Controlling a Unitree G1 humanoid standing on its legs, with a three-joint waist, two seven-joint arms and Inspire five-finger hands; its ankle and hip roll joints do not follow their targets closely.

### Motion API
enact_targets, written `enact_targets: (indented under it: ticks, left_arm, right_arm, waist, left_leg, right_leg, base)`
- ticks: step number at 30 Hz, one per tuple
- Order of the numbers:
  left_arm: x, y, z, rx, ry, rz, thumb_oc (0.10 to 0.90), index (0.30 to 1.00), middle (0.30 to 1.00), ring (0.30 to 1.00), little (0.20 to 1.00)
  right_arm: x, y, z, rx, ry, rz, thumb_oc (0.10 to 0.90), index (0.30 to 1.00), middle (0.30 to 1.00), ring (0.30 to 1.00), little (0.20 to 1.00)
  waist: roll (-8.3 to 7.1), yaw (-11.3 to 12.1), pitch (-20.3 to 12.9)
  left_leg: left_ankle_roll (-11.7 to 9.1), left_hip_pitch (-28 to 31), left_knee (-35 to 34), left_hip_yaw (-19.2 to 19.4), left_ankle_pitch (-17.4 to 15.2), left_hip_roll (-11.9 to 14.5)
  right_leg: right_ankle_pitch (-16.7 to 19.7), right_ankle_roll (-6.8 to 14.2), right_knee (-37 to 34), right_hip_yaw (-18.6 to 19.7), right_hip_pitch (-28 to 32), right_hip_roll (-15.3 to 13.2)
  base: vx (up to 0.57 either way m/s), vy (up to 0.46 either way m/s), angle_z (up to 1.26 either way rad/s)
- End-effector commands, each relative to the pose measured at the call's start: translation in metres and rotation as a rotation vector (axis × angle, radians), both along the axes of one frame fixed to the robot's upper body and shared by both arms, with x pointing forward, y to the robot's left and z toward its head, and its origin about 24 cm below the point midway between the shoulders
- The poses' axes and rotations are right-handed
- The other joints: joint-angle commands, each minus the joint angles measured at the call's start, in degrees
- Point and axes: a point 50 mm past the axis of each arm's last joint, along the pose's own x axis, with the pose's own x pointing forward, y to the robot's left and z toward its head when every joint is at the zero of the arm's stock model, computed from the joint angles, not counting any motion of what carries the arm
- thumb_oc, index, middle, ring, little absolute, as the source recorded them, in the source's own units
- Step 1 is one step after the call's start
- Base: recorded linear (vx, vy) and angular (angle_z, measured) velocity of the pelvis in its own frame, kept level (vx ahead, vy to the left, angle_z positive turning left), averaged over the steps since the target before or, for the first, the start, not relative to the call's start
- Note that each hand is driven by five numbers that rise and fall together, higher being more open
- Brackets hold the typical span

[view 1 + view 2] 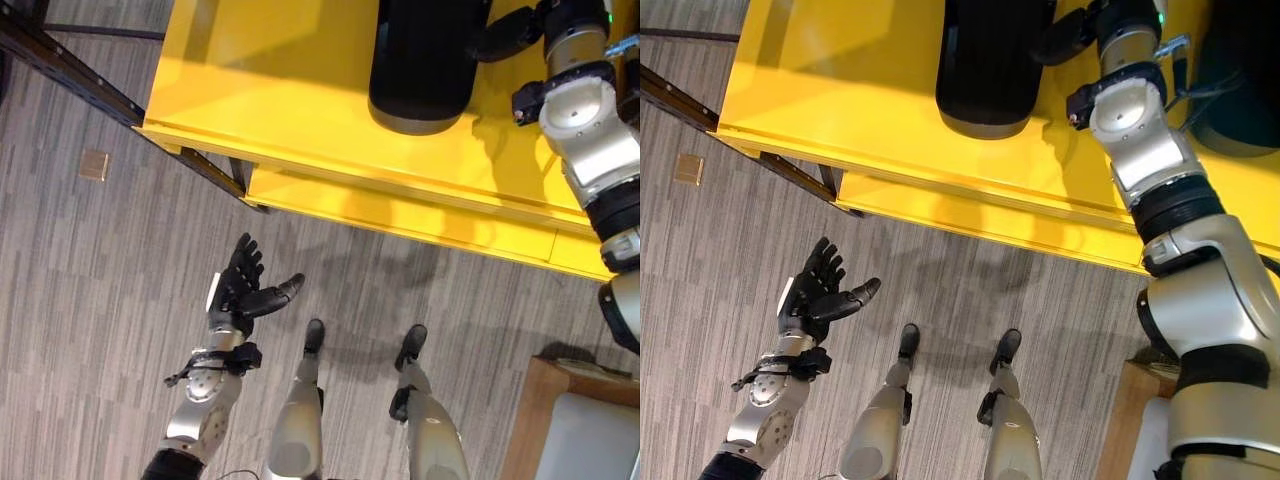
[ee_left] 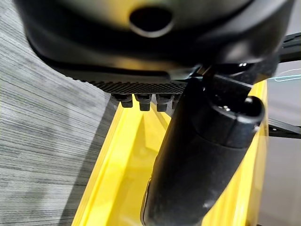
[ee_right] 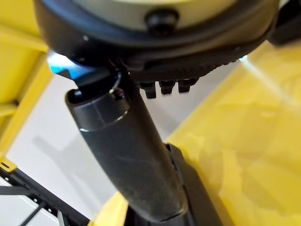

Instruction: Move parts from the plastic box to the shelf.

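While the grey wood-grain floor (image 1: 90, 300) spreads across the lower part of both eye views, a yellow shelf (image 1: 290, 110) fills the upper part, with a second yellow level (image 1: 400, 215) showing below and in front of its front edge. On the upper yellow surface rests a large black cylindrical part (image 1: 420, 60), its rounded end with a paler rim facing the shelf's front edge. A second dark rounded part (image 1: 1240, 90) shows on the same surface further to the robot's right, partly hidden by the right arm. At the lower right corner stands a brown wooden piece with a grey pad (image 1: 580, 420). A small tan square (image 1: 94, 164) lies on the floor to the left, near a dark metal frame bar (image 1: 70, 70).

The right hand (image 1: 1070, 35) reaches over the shelf and sits just beside the black cylindrical part; whether it touches the part cannot be told, and its fingers look straight in the right wrist view.

The left hand (image 1: 245, 285) hangs low over the floor, well apart from the shelf, fingers spread and thumb out, holding nothing.
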Motion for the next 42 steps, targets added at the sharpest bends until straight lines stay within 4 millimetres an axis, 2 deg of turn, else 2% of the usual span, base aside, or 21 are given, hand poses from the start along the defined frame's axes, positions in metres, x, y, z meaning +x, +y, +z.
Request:
enact_targets:
  ticks: [1,7,12,14,16,17,18,22,24,27,30,33,42]
  left_arm:
    - [-0.011,0.008,0.029,0.055,-0.152,-0.028,0.900,1.000,1.000,1.000,1.000]
    - [-0.013,0.016,0.024,0.080,-0.116,-0.010,0.900,1.000,1.000,1.000,1.000]
    - [-0.015,0.019,0.017,0.090,-0.082,0.001,0.900,1.000,1.000,1.000,1.000]
    - [-0.016,0.019,0.013,0.095,-0.061,0.007,0.900,1.000,1.000,1.000,1.000]
    - [-0.016,0.019,0.013,0.096,-0.056,0.006,0.900,1.000,1.000,1.000,1.000]
    - [-0.018,0.019,0.010,0.104,-0.043,0.007,0.900,1.000,1.000,1.000,1.000]
    - [-0.019,0.019,0.010,0.106,-0.041,0.006,0.900,1.000,1.000,1.000,1.000]
    - [-0.023,0.020,0.001,0.118,0.000,0.011,0.900,1.000,1.000,1.000,1.000]
    - [-0.025,0.020,-0.005,0.128,0.028,0.014,0.900,1.000,1.000,1.000,1.000]
    - [-0.029,0.020,-0.012,0.132,0.056,0.023,0.900,1.000,1.000,1.000,1.000]
    - [-0.032,0.020,-0.018,0.136,0.077,0.031,0.900,1.000,1.000,1.000,1.000]
    - [-0.033,0.019,-0.019,0.145,0.079,0.032,0.900,1.000,1.000,1.000,1.000]
    - [-0.028,0.011,-0.016,0.165,0.053,0.022,0.900,1.000,1.000,1.000,1.000]
  right_arm:
    - [-0.033,0.027,0.070,-0.119,-0.275,0.048,0.900,1.000,1.000,1.000,1.000]
    - [-0.046,0.042,0.066,-0.111,-0.345,0.140,0.900,1.000,1.000,1.000,1.000]
    - [-0.057,0.048,0.048,-0.063,-0.380,0.240,0.900,1.000,1.000,1.000,1.000]
    - [-0.061,0.051,0.027,-0.030,-0.362,0.314,0.900,1.000,1.000,1.000,1.000]
    - [-0.061,0.053,0.018,-0.027,-0.344,0.338,0.900,1.000,1.000,1.000,1.000]
    - [-0.067,0.054,-0.002,-0.018,-0.317,0.392,0.900,1.000,1.000,1.000,1.000]
    - [-0.067,0.053,-0.004,-0.016,-0.314,0.391,0.900,1.000,1.000,1.000,1.000]
    - [-0.074,0.058,-0.044,0.052,-0.241,0.489,0.900,1.000,1.000,1.000,1.000]
    - [-0.079,0.061,-0.072,0.101,-0.177,0.542,0.900,1.000,1.000,1.000,1.000]
    - [-0.085,0.064,-0.099,0.147,-0.105,0.592,0.900,1.000,1.000,1.000,1.000]
    - [-0.089,0.070,-0.125,0.097,-0.032,0.581,0.900,1.000,1.000,1.000,1.000]
    - [-0.090,0.073,-0.135,0.041,-0.017,0.544,0.900,1.000,1.000,1.000,1.000]
    - [-0.071,0.092,-0.166,-0.205,0.073,0.390,0.900,1.000,1.000,1.000,1.000]
  waist:
    - [-4.07,-0.8,-4.1]
    - [-5.01,-1.5,-6.5]
    - [-5.64,-2.3,-8.1]
    - [-5.87,-2.9,-9.1]
    - [-6.06,-3.0,-9.4]
    - [-6.25,-3.4,-10.4]
    - [-6.36,-3.4,-10.5]
    - [-6.68,-4.1,-12.1]
    - [-6.94,-4.4,-12.9]
    - [-7.16,-4.9,-13.7]
    - [-7.37,-5.1,-14.2]
    - [-7.51,-5.1,-14.4]
    - [-8.17,-4.3,-13.9]
  left_leg:
    - [-0.8,4.9,-0.6,2.6,-1.0,3.6]
    - [-0.4,7.7,-0.7,2.9,-1.9,3.1]
    - [0.1,9.6,-0.7,3.3,-2.7,2.8]
    - [0.4,10.9,-0.7,3.7,-3.3,2.6]
    - [0.5,11.2,-0.7,3.9,-3.4,2.5]
    - [0.8,12.2,-0.7,4.4,-3.8,2.4]
    - [0.8,12.3,-0.7,4.4,-3.8,2.4]
    - [1.2,13.7,-0.7,5.1,-4.5,2.0]
    - [1.5,14.5,-0.7,5.6,-4.9,1.8]
    - [1.8,15.3,-0.7,5.9,-5.3,1.6]
    - [2.4,16.3,-0.7,6.2,-6.0,1.2]
    - [2.7,16.6,-0.7,6.2,-6.3,1.1]
    - [3.2,16.8,-0.7,6.4,-6.8,0.9]
  right_leg:
    - [-2.6,6.7,6.2,5.9,0.5,-6.4]
    - [-2.5,7.0,5.4,5.8,3.7,-6.8]
    - [-2.3,7.3,4.5,5.8,5.8,-7.3]
    - [-1.9,7.5,3.9,5.8,7.1,-7.5]
    - [-1.8,7.6,3.7,5.9,7.5,-7.6]
    - [-1.4,7.8,2.9,5.7,8.5,-7.7]
    - [-1.4,7.8,2.8,5.7,8.6,-7.7]
    - [-0.8,8.3,1.6,5.5,10.0,-7.8]
    - [-0.5,8.6,1.5,5.5,10.7,-8.0]
    - [-0.5,8.9,1.3,5.4,11.4,-8.3]
    - [-0.5,9.1,1.5,5.8,12.0,-8.6]
    - [-0.4,9.3,1.5,5.7,12.4,-8.7]
    - [-0.1,9.6,1.0,6.0,12.5,-8.8]
  base:
    - [-0.01,0.005,-0.05]
    - [-0.02,0.022,-0.07]
    - [0.00,0.007,0.00]
    - [0.01,0.020,0.00]
    - [0.01,0.029,-0.05]
    - [0.02,0.034,-0.15]
    - [0.04,0.031,-0.11]
    - [0.03,0.034,-0.06]
    - [0.02,0.054,-0.04]
    - [0.03,0.043,-0.07]
    - [0.03,0.048,-0.15]
    - [0.02,0.018,-0.02]
    - [0.00,0.000,0.00]
